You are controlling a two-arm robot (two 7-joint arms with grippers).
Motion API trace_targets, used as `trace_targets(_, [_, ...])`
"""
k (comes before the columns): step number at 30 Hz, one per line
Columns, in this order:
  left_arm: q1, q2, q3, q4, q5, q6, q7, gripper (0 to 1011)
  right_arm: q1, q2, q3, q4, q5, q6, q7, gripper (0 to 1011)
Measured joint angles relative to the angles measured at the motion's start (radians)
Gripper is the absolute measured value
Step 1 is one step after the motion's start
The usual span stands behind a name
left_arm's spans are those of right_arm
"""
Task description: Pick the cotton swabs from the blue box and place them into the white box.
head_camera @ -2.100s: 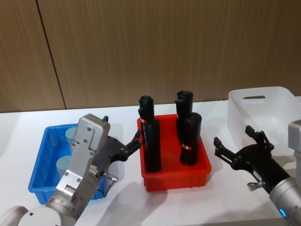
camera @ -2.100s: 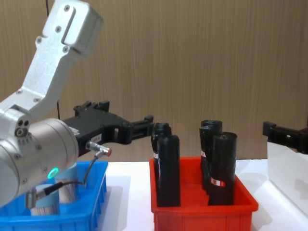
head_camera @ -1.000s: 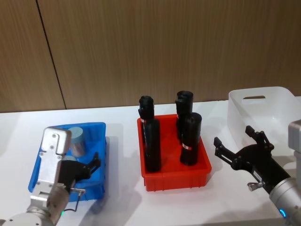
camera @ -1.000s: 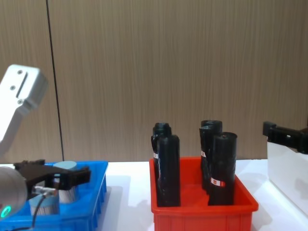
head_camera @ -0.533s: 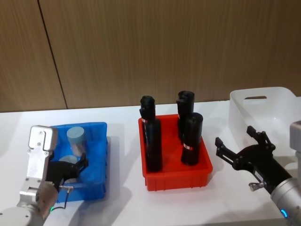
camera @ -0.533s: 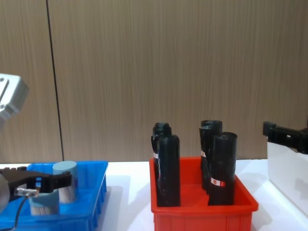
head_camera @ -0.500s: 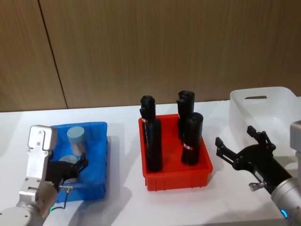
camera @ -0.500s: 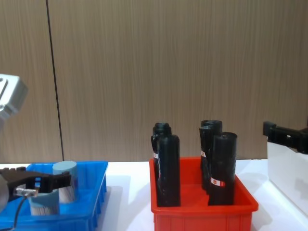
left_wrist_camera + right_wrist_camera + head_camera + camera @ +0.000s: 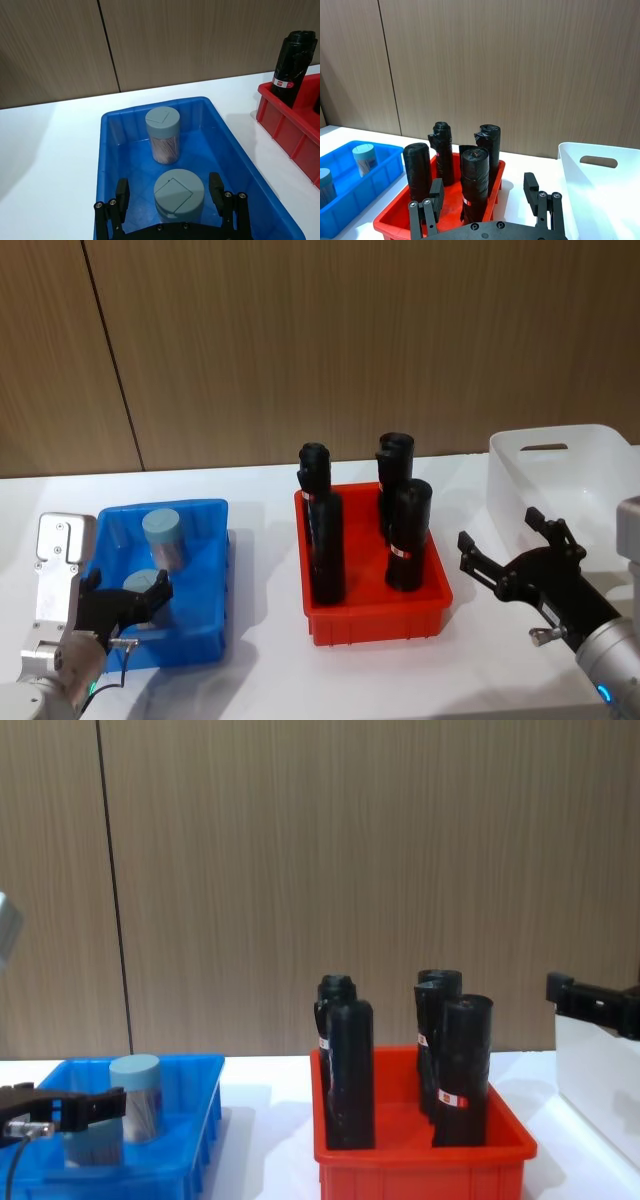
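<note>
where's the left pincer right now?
Head view, lower left: the left pincer is down in the near end of the blue box, open and straddling the nearer cotton swab tub, with the second tub just beyond.

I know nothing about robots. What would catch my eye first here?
The red bin in the middle of the table, with tall rolls of black plastic bags standing in it, stands out most. To its left a blue box holds two cotton swab tubs, and the left tool sits open around the nearer one. The right tool hangs open near the white box.
</note>
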Motion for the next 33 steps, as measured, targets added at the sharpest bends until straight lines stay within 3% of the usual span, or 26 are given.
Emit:
trace_targets(18, [-0.013, 0.001, -0.015, 0.063, -0.011, -0.034, -0.112, 1004, 0.0, 0.0, 0.0, 0.0, 0.0, 0.0, 0.0, 1001])
trace_targets(33, [-0.056, -0.02, -0.018, 0.13, -0.007, -0.031, -0.178, 1004, 0.0, 0.0, 0.0, 0.0, 0.0, 0.0, 0.0, 1001])
